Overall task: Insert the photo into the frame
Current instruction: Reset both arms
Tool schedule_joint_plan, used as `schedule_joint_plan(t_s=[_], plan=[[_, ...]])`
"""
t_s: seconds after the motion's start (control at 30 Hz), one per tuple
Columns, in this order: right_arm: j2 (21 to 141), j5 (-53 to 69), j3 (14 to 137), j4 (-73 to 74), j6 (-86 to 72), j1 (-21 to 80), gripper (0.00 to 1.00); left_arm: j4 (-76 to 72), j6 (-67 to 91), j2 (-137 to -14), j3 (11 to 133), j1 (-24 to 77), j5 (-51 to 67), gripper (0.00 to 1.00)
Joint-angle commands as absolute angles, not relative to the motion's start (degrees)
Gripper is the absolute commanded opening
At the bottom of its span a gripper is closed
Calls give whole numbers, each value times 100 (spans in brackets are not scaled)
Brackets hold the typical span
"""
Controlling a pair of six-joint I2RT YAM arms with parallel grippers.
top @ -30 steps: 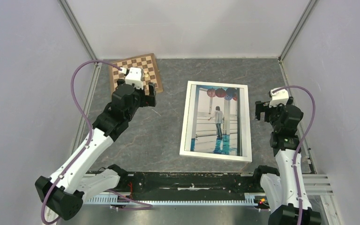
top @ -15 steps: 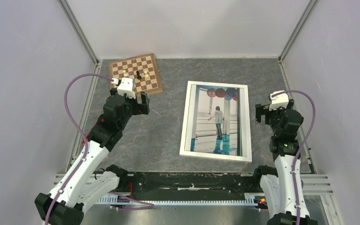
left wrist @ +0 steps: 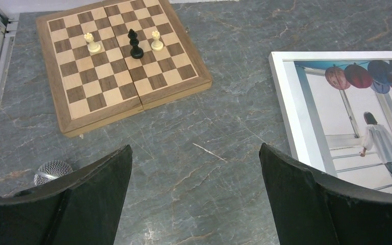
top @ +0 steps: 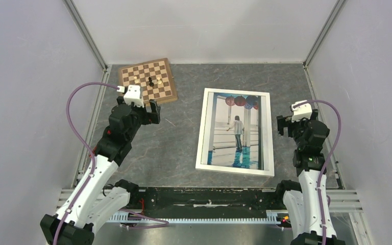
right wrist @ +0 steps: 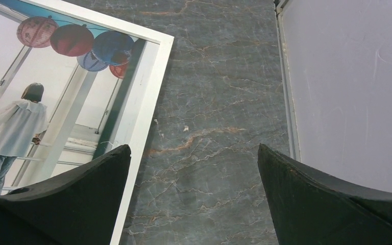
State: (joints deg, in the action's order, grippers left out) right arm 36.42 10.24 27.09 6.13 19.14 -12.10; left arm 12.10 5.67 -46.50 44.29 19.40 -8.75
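The frame (top: 200, 133) is lying flat on the grey desk (top: 178, 145), its white front face turned up. The photo (top: 237, 130) is sitting inside the frame's bars, picture side up, with the red lanterns at the frame's far end and the blue floor at its near end. Along the frame's right bar, a pale strip is showing between the print and the wood in the right wrist view.

The left hand (left wrist: 194, 153) is hovering above bare desk to the left of the frame, well apart from it. Its fingers are spread wide and are gripping nothing. The right hand (right wrist: 194, 150) is hanging just off the frame's right bar, near the far corner. Its fingers are also spread and are carrying nothing.

A chessboard (top: 148, 80) is resting beyond the frame's far left corner, apart from it, with one black piece (left wrist: 135, 45) standing between two pale pieces (left wrist: 92, 42).
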Motion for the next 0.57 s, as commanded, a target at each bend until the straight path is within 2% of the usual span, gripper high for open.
schedule_joint_plan(t_s=[0.0, 0.53], plan=[[3597, 1091, 2681, 386, 2004, -1197, 98, 950, 628, -4634, 4481, 1875, -830, 100], [3586, 1069, 2707, 419, 2003, -1194, 98, 967, 580, -4597, 4491, 1797, -923, 100]])
